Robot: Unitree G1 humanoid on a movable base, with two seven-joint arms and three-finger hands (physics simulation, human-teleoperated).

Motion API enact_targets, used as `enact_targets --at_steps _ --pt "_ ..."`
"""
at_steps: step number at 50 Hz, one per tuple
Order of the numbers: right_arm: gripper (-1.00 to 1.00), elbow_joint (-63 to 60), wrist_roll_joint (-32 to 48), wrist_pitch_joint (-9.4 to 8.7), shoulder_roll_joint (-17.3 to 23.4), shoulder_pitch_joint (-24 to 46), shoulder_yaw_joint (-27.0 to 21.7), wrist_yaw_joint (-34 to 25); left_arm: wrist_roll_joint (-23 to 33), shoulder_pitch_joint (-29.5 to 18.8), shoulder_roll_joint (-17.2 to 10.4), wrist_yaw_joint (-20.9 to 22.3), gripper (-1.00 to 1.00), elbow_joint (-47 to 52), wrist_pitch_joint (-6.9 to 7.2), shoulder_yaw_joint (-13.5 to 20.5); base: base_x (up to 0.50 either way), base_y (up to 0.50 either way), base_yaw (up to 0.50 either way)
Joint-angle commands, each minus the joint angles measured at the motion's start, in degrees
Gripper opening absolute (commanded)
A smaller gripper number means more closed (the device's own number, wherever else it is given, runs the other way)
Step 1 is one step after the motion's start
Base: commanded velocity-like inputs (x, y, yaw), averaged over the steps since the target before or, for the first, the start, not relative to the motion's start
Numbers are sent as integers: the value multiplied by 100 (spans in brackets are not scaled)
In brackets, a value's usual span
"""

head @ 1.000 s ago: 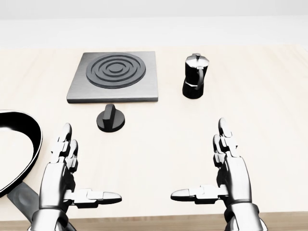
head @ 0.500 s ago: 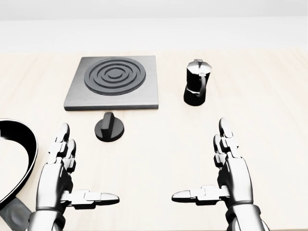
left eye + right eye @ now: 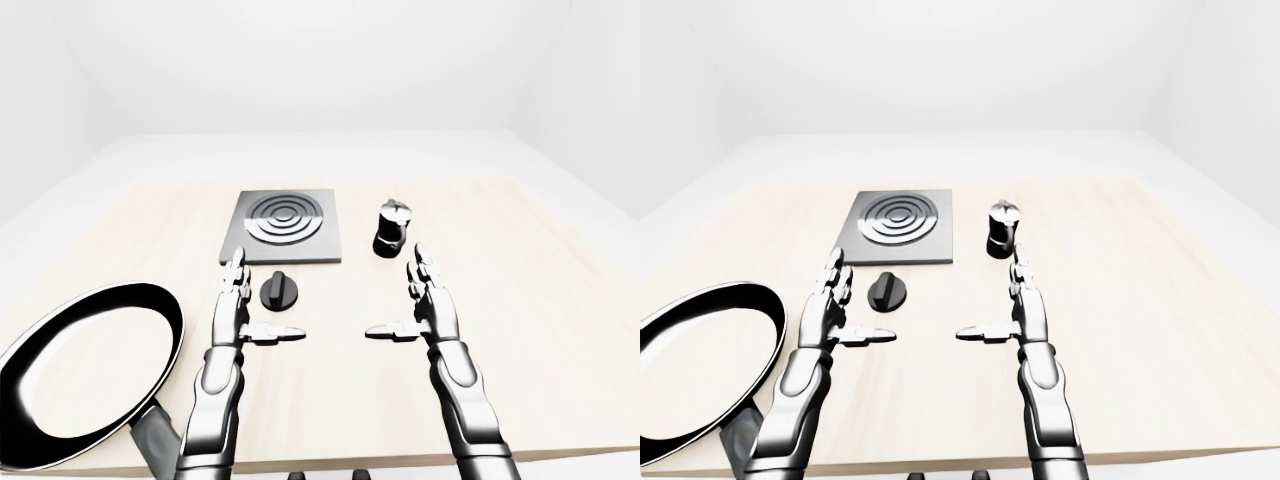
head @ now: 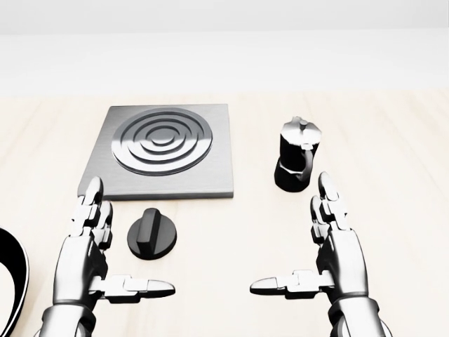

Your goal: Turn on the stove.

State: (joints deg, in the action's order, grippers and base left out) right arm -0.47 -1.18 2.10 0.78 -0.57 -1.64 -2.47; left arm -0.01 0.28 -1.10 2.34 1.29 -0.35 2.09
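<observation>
A grey square stove plate [image 4: 161,151] with dark concentric rings lies flat on the wooden table [image 4: 393,175]. Its round black knob [image 4: 151,237] with a raised ridge sits just below the plate in the head view. My left hand [image 4: 105,260] is open, flat and empty, just left of the knob without touching it. My right hand [image 4: 312,256] is open and empty, well right of the knob and below the moka pot. Both hands also show in the left-eye view, left hand [image 3: 245,310] and right hand [image 3: 410,305].
A black and silver moka pot [image 4: 297,163] stands to the right of the stove plate. A large black frying pan [image 3: 85,372] lies at the table's lower left, its handle over the near edge.
The whole picture has shifted down and the stove, knob and pot look larger: the camera has moved closer. The hands keep their open pose. The pan has mostly left the head view.
</observation>
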Motion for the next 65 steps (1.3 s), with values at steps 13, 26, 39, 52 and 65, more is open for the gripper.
enact_targets --at_steps 13,26,39,52,65 --pt "100 -19 20 -33 -1 -46 21 -38 -11 40 -15 -2 100 2 2 23 4 0 0" --pt "100 -7 24 -49 -6 -46 27 -38 -65 -195 -36 61 100 -723 -229 50 0 0 0" --pt "100 -27 25 -70 -8 -56 30 -33 -46 -371 -48 85 100 -1302 -346 20 0 0 0" --pt "100 -16 30 -55 -8 -61 36 -39 55 -408 -8 66 100 -1577 -459 -75 0 0 0" --pt "100 13 29 -46 -6 -58 34 -48 144 -400 18 92 100 -1629 -442 -146 0 0 0"
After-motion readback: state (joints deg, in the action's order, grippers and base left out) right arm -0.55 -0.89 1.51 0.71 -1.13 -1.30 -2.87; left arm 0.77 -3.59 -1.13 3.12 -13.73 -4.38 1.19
